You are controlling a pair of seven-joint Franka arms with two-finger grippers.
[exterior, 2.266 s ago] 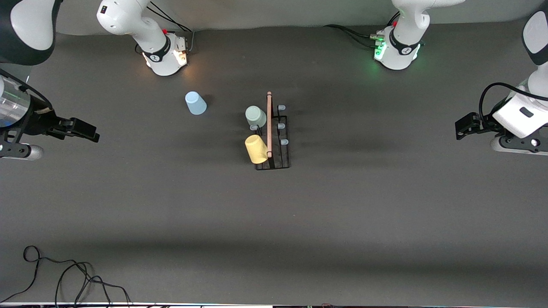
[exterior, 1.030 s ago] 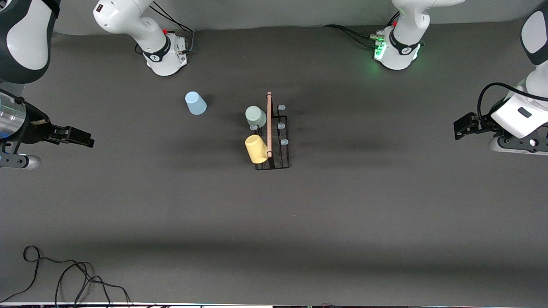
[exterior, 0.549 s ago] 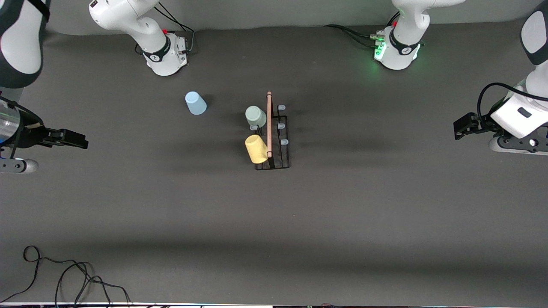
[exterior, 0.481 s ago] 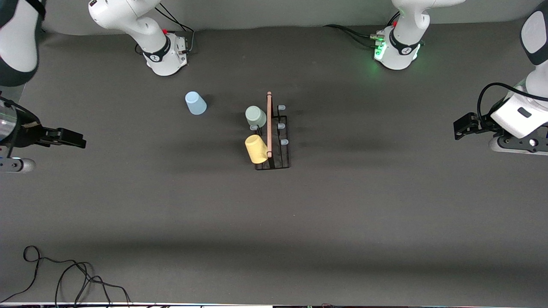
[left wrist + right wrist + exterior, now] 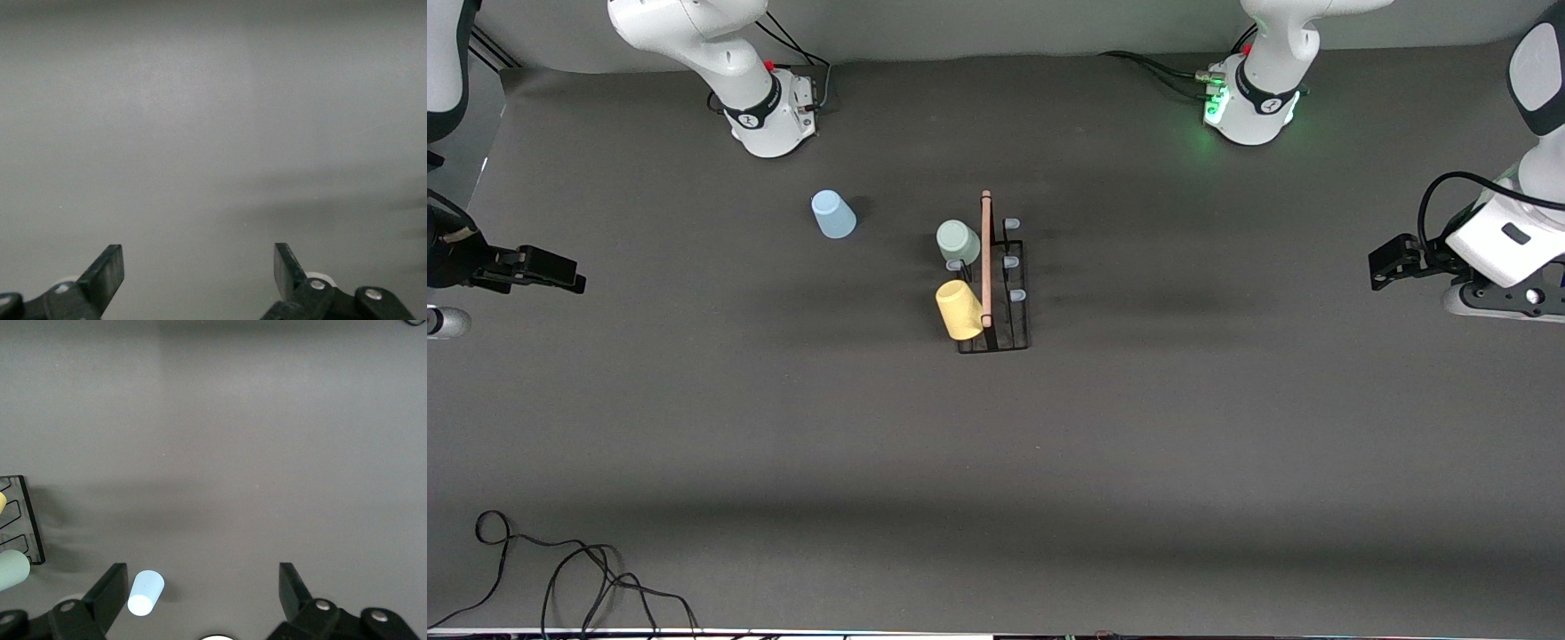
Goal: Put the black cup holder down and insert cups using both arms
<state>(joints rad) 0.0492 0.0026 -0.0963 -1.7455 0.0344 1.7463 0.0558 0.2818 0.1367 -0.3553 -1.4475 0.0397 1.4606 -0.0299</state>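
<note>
Front view: we see the right gripper (image 5: 560,271) open and empty at the right arm's end, its arm cut off; the blue cup (image 5: 833,215) alone; green cup (image 5: 958,241) and yellow cup (image 5: 959,310) on the black cup holder (image 5: 1009,333), partly hiding its pegs; the left gripper (image 5: 1383,267) open, empty.

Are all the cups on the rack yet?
Not yet. The black cup holder is set down, with the green cup and yellow cup on its pegs. The blue cup stands alone on the table. Nothing is held: the left gripper and right gripper are open, off at the table ends.
</note>
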